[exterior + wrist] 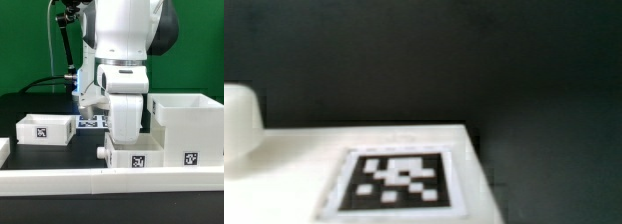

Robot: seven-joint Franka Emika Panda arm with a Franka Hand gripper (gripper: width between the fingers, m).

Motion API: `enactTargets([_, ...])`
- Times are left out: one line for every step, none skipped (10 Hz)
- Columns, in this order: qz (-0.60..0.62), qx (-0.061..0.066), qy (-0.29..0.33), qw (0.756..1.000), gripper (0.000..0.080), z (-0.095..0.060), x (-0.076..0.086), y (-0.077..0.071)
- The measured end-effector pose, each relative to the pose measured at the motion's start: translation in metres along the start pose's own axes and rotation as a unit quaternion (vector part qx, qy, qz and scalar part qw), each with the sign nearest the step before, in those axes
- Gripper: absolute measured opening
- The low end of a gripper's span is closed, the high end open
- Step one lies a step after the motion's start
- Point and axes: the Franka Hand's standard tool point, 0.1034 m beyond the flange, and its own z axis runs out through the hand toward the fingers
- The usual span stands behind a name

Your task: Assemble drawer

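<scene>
A small low white drawer tray [45,128] with a tag on its side stands on the black table at the exterior view's left. A second low white tagged piece [136,157] with a small knob [103,150] at its end lies in the front middle. My gripper [126,142] hangs straight down right over it, and its fingertips are hidden behind the piece. The wrist view shows that white surface [304,160] and its tag [399,180] very close, blurred, with no fingers in sight. The taller white box [186,120] stands just to the exterior view's right.
Long white rails [60,180] edge the table's front. The marker board [92,121] lies behind the arm. Black cables run at the back left. A white rounded shape [235,120] sits at the edge of the wrist view.
</scene>
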Motion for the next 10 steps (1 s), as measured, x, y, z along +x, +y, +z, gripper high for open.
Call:
enactTargets([0.001, 0.002, -0.001, 1.0, 0.0041, 0.001, 0.0, 0.001])
enactTargets([0.003, 0.003, 0.0, 1.0, 0.0041, 0.002, 0.0, 0.0])
enactTargets([0.005, 0.003, 0.0, 1.0, 0.0041, 0.002, 0.0, 0.0])
enactTargets([0.013, 0.004, -0.001, 1.0, 0.0041, 0.002, 0.0, 0.0])
enactTargets([0.02, 0.004, 0.001, 1.0, 0.0041, 0.002, 0.004, 0.001])
enactTargets([0.025, 0.004, 0.001, 1.0, 0.0041, 0.001, 0.008, 0.002])
enactTargets([0.031, 0.005, 0.001, 0.999, 0.0041, 0.002, 0.011, 0.002])
enactTargets([0.038, 0.006, 0.001, 0.999, 0.0041, 0.002, 0.012, 0.001])
enactTargets([0.039, 0.007, 0.001, 0.999, 0.0041, 0.002, 0.012, 0.001])
enactTargets([0.04, 0.007, 0.001, 0.999, 0.0041, 0.002, 0.012, 0.001])
